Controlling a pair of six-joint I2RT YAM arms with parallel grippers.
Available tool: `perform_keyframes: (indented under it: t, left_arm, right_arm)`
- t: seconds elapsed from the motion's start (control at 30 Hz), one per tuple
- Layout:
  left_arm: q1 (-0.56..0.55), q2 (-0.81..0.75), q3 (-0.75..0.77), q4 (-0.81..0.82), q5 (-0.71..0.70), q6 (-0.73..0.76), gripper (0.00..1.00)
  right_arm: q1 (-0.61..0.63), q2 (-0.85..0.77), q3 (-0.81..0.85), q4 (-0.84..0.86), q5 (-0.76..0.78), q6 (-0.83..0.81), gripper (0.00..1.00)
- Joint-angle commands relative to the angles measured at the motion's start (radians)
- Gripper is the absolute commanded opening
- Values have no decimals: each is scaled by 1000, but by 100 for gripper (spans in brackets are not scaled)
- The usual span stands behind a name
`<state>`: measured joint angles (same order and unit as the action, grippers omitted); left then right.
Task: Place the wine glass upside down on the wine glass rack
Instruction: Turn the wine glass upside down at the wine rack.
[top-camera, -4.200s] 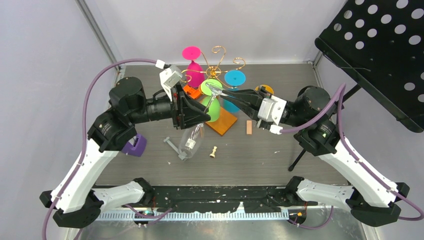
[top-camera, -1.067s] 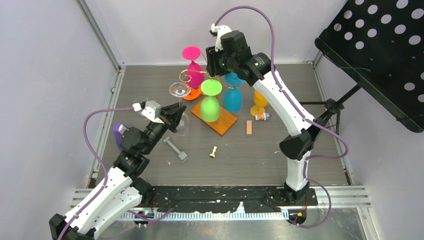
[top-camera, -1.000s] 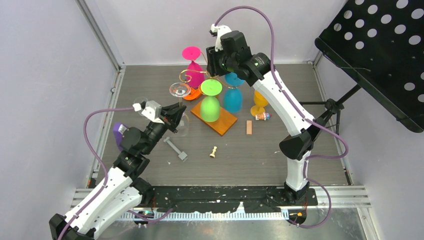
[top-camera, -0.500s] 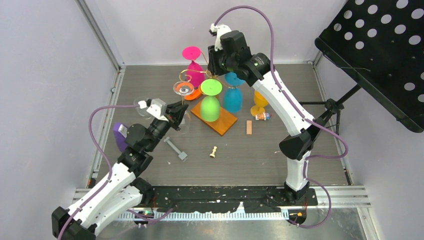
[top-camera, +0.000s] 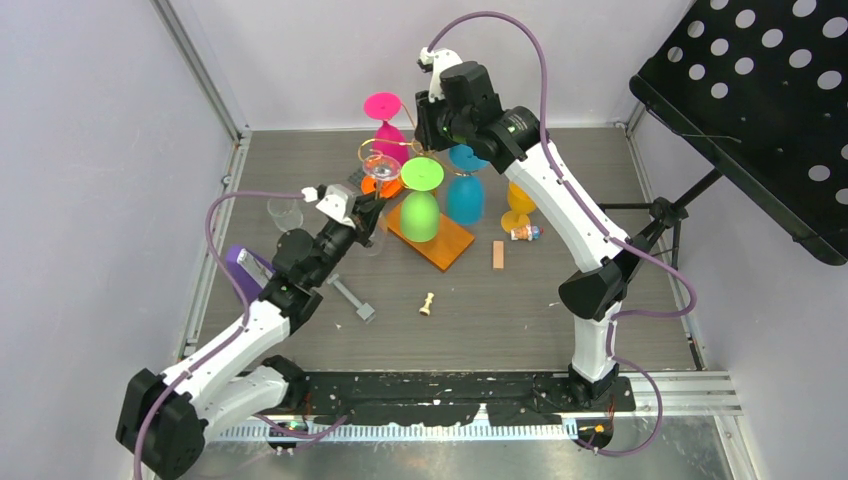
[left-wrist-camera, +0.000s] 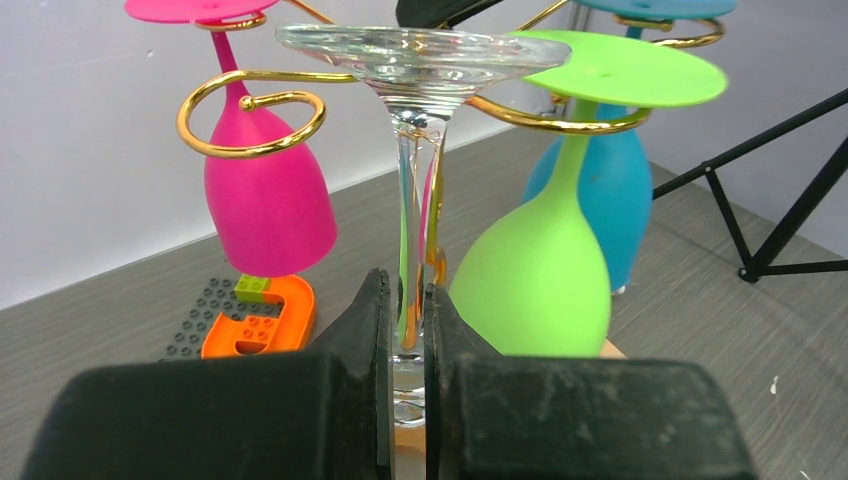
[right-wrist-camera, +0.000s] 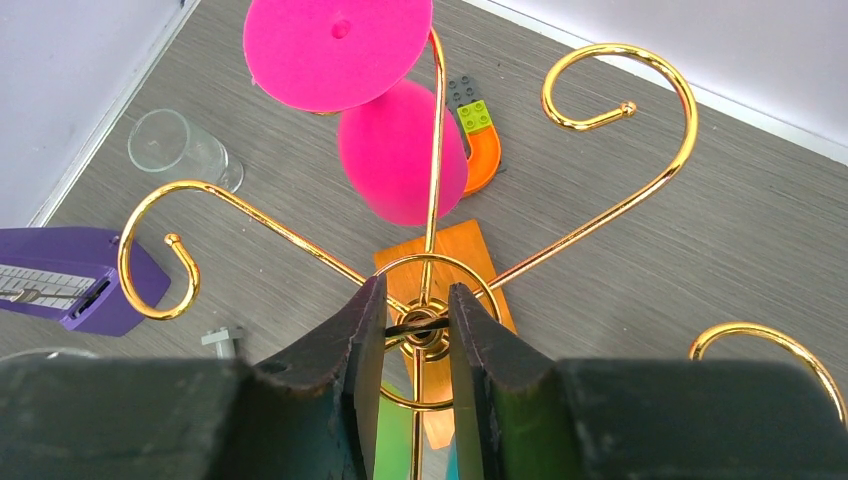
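The clear wine glass (top-camera: 379, 167) hangs upside down, foot up, and my left gripper (top-camera: 366, 214) is shut on its stem (left-wrist-camera: 415, 200). Its foot (left-wrist-camera: 420, 48) stands level with the gold arms of the wine glass rack (left-wrist-camera: 250, 100), right beside an empty curl. I cannot tell whether glass and wire touch. My right gripper (top-camera: 430, 122) reaches down from above with its jaws (right-wrist-camera: 415, 298) shut on the hub atop the rack's central post. The rack's wooden base (top-camera: 452, 247) (right-wrist-camera: 470, 262) lies below. Pink (top-camera: 386, 128), green (top-camera: 420, 208) and blue (top-camera: 465, 195) glasses hang on it.
A small clear tumbler (top-camera: 285, 212) and a purple device (top-camera: 245, 268) sit left of the left arm. An orange brick piece (top-camera: 378, 186), a grey bolt (top-camera: 350, 297), a chess pawn (top-camera: 427, 303), a wooden block (top-camera: 498, 255) and a yellow glass (top-camera: 517, 205) lie around. A black music stand (top-camera: 760, 100) looms right.
My left arm has carried the clear glass right and farther back, up to the rack's arms. The right gripper's jaws have narrowed onto the rack's top hub.
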<state>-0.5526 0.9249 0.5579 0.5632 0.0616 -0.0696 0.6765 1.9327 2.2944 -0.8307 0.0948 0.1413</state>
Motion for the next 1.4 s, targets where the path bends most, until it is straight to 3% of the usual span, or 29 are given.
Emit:
perform_keyframes:
  t: [0.0, 0.7, 1.37]
  left_arm:
    - [23, 54, 86, 186, 21, 8, 0]
    - [70, 283, 194, 254, -19, -64, 0]
    - [99, 319, 212, 300, -154, -169, 0]
  right_arm:
    - [1, -13, -12, 26, -3, -16, 10]
    - [1, -31, -29, 12, -6, -16, 9]
    - [1, -33, -48, 12, -11, -17, 9]
